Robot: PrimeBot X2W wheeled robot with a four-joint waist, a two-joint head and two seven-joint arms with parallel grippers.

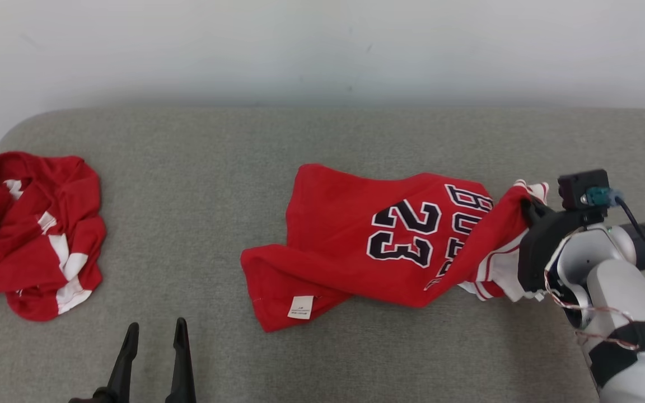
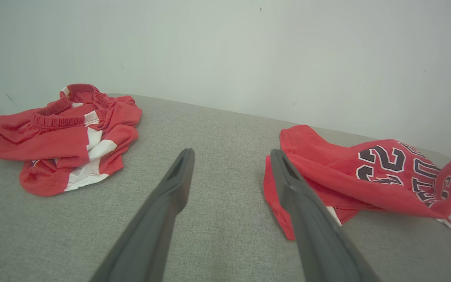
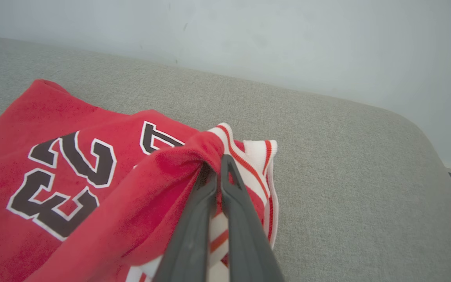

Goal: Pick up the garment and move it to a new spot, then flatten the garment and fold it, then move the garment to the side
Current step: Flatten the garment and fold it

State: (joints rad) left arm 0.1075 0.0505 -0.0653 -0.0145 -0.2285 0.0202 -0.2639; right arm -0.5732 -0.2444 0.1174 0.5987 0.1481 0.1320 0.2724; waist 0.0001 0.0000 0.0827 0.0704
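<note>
right gripper (image 3: 218, 164) of mine is pinched tight on the red jersey (image 1: 356, 235), both fingers pressed together over a bunched fold beside the striped trim (image 3: 257, 156), near the right end of the grey cushion (image 1: 199, 168). the jersey lies rumpled from the cushion's middle to its right end, number 23 facing up, the gripped end raised off the cushion. crumpled red shorts (image 1: 31, 235) sit at the cushion's left end. my left gripper (image 1: 155, 327) hangs over the cushion's near edge, fingers spread wide, holding nothing. a small white label (image 1: 300, 307) shows on the jersey's hem, toward the cushion's near edge.
</note>
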